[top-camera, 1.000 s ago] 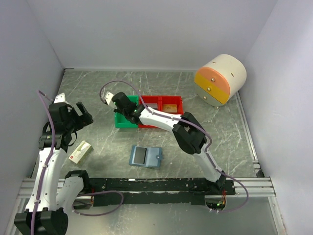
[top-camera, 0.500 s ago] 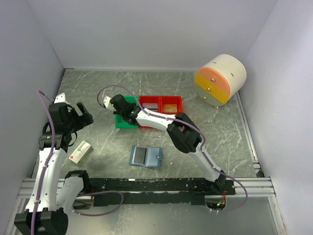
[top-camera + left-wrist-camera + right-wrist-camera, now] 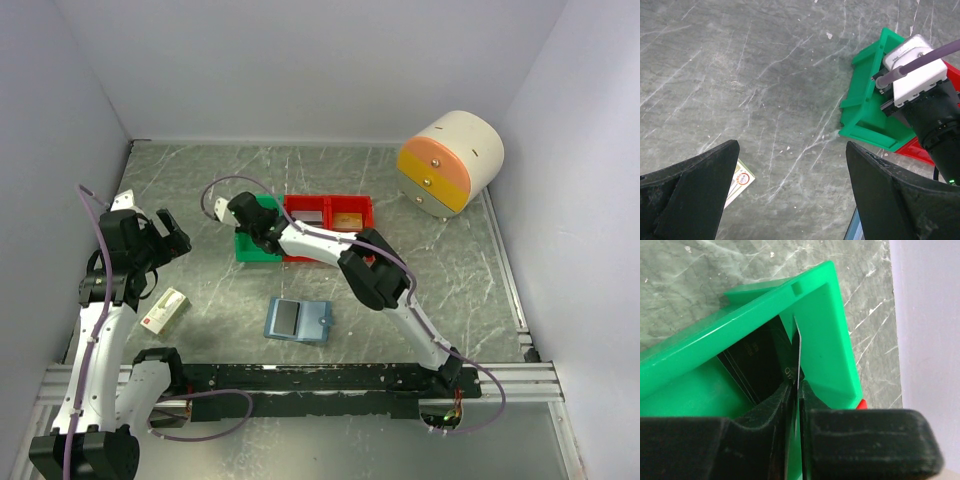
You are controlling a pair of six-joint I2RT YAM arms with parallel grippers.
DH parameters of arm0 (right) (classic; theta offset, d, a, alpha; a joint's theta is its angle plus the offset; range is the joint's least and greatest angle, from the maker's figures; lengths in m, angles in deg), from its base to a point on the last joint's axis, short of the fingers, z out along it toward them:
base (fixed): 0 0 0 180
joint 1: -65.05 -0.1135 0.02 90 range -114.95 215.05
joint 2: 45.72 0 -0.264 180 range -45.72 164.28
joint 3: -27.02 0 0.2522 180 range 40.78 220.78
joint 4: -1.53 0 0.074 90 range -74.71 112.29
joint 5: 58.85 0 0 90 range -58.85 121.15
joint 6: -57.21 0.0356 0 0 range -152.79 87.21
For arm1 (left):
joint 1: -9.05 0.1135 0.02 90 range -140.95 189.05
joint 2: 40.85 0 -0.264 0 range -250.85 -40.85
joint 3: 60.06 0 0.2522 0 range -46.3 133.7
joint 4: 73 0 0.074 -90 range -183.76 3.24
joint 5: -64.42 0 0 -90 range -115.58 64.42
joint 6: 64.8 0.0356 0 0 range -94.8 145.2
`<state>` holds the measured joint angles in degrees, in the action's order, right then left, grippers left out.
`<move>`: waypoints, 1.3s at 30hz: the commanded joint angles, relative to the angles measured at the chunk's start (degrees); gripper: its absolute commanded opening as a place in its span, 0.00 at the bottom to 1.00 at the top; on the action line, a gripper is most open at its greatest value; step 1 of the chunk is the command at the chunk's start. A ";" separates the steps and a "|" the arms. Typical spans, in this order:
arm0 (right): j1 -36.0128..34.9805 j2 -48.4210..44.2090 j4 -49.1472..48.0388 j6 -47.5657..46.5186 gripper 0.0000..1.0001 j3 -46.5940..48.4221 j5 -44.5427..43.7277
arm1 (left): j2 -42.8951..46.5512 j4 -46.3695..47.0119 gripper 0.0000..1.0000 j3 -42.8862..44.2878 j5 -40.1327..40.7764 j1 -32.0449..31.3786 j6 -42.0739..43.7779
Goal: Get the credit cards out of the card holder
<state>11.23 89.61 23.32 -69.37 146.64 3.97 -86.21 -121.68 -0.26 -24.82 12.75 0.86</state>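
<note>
Your right gripper (image 3: 796, 388) is mostly cut off in its wrist view. You get only two black fingertips, nearly together, with a credit card (image 3: 797, 350) edge-on between them, so it reads as just a thin pale line. Can't tell whether the tips pinch it or stand just off it. From above, the arm's own wrist hides both the fingertips and that card. Beyond the tips, inside the green bin (image 3: 826, 325), lies a dark card (image 3: 756, 360), partly in shadow, with faint print you can't read. How many cards are stacked there is not clear.

The card holder (image 3: 298, 320) lies open flat on the table (image 3: 440, 270), near the front rail, between the two arms and well apart from the green bin. It is slate-blue with a grey panel on its left half; card or pocket, unclear. The left wrist view catches only a blue sliver of it at the bottom edge.

Your left gripper (image 3: 791, 150) is spread wide with nothing in it, above the table left of the bin. A small cream-and-red box (image 3: 165, 309) sits near it, half hidden by a finger in the wrist view. Red bins (image 3: 340, 213) touch the green one on its right.
</note>
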 commanded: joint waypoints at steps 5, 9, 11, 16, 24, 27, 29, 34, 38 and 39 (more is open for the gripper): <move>0.32 2.01 -2.42 -5.50 0.09 -1.49 1.30 | 0.72 2.05 1.00 -0.14 -1.54 0.43 1.04; 0.37 2.33 -4.10 -8.60 0.09 -2.19 0.96 | 0.65 2.05 1.00 -0.13 -1.58 0.43 1.05; 0.42 2.31 -4.06 -9.65 0.09 -2.31 1.42 | 0.71 2.05 1.00 -0.14 -1.56 0.43 1.06; 0.85 2.20 -6.26 -12.40 0.10 -3.92 0.17 | 0.63 2.13 1.00 -0.12 -1.72 0.43 1.19; 1.94 0.19 -6.19 -13.98 0.01 -5.76 4.50 | 0.53 2.17 1.00 -0.10 -1.80 0.43 1.22; 2.09 0.05 -6.88 -14.57 0.01 -6.04 4.94 | 0.44 2.13 1.00 -0.15 -1.81 0.43 1.23; 2.09 0.63 -6.76 -14.85 0.02 -5.73 4.21 | 0.36 2.13 1.00 -0.16 -1.90 0.44 1.31; 2.38 0.79 -5.43 -14.13 0.06 -5.67 3.71 | 0.23 2.22 0.99 -0.25 -2.05 0.43 1.39; 2.52 -0.25 -4.39 -12.91 0.11 -6.19 4.05 | -0.02 2.31 0.99 -0.25 -2.33 0.43 1.40; 2.57 -0.46 -3.98 -12.63 0.12 -5.98 4.11 | -0.15 2.31 1.00 -0.23 -2.41 0.45 1.40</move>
<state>12.82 90.77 16.00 -82.65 141.88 8.04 -86.28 -121.31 -0.26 -25.72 12.75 1.30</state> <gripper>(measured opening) 0.106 0.995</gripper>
